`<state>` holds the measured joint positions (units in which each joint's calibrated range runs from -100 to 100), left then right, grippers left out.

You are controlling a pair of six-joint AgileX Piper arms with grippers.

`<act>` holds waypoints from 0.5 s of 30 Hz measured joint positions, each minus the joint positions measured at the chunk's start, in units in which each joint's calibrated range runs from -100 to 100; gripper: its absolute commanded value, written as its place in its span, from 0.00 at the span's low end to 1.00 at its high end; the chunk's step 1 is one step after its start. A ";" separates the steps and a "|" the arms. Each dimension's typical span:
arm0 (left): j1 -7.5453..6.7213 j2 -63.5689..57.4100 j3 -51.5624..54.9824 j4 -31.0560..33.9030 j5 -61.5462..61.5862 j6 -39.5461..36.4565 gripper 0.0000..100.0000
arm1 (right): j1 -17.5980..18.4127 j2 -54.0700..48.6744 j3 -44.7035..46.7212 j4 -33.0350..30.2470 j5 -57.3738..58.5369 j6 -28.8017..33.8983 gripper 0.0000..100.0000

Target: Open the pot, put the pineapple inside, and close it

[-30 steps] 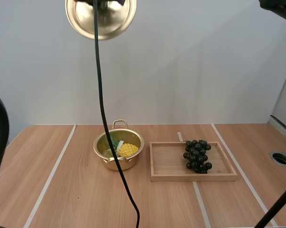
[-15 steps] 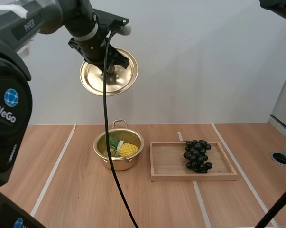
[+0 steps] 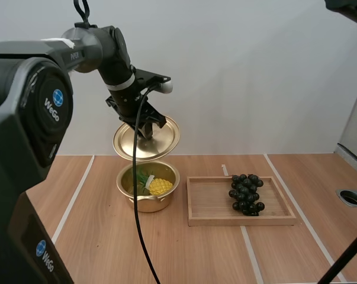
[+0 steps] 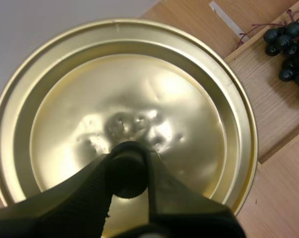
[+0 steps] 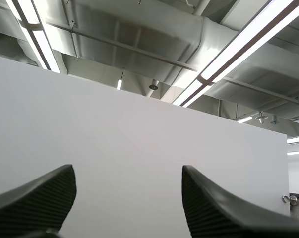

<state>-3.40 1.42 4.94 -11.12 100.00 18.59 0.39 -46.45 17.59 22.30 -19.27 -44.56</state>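
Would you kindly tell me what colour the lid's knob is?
The knob is black; left wrist view shows it best.

Legible markings, high view:
1. "PiPER", pale lettering, on the grey link of the left arm (image 3: 86, 48), up-arm from the left gripper (image 3: 144, 129).
2. "WeGo" with a round blue emblem, on the black casing (image 3: 24, 89), farther back from that gripper.
3. "WeGo" with the same emblem, on the lower black housing (image 3: 18, 254), farthest from the gripper.

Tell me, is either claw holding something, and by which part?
The left gripper pinches the gold lid by its black knob, above the pot. The right gripper is open and holds nothing.
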 measured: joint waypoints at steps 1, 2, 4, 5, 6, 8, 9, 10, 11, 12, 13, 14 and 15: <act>0.00 0.88 0.11 -0.32 0.00 0.22 0.00 | 0.00 0.00 0.00 0.00 0.00 0.00 1.00; 0.00 1.69 0.11 -0.56 0.00 0.37 0.00 | 0.00 0.00 0.00 0.00 0.00 0.00 1.00; 0.00 3.10 0.11 -0.82 0.00 0.61 0.00 | 0.00 0.00 0.00 0.00 0.49 0.00 1.00; 0.00 3.65 0.11 -0.80 0.00 0.73 0.00 | 0.00 0.00 0.00 0.00 0.49 0.00 1.00; 0.00 4.23 0.11 -0.83 0.00 0.73 0.00 | 0.00 0.00 0.00 0.00 0.65 0.00 1.00; 0.00 5.24 0.41 -0.93 0.00 0.84 0.00 | 0.00 0.00 0.00 0.00 0.85 0.00 1.00; 0.00 5.63 0.57 -0.93 0.00 0.93 0.00 | 0.00 0.00 0.00 0.00 0.97 -0.05 1.00; 0.00 6.12 1.12 -0.93 0.00 0.94 0.00 | 0.00 0.00 0.00 0.00 1.23 -0.34 1.00; 0.00 6.41 1.49 -0.93 0.00 1.07 0.00 | 0.00 0.00 0.00 0.00 1.23 -0.56 1.00; 0.00 6.71 1.85 -0.93 0.00 1.07 0.00 | 0.00 0.00 0.00 0.00 1.23 -0.75 1.00; 0.00 6.85 2.40 -0.64 0.00 1.17 0.00 | 0.00 0.00 0.00 0.00 1.23 -0.87 1.00; 0.00 7.01 2.86 -0.37 0.00 1.29 0.00 | 0.00 0.00 0.00 0.00 1.23 -0.96 1.00; 0.00 7.09 3.54 0.11 0.00 1.45 0.00 | 0.00 0.00 0.00 0.00 1.23 -1.01 1.00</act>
<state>-3.40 8.52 8.47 -11.01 100.00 20.03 0.39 -46.45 17.59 22.30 -18.04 -45.57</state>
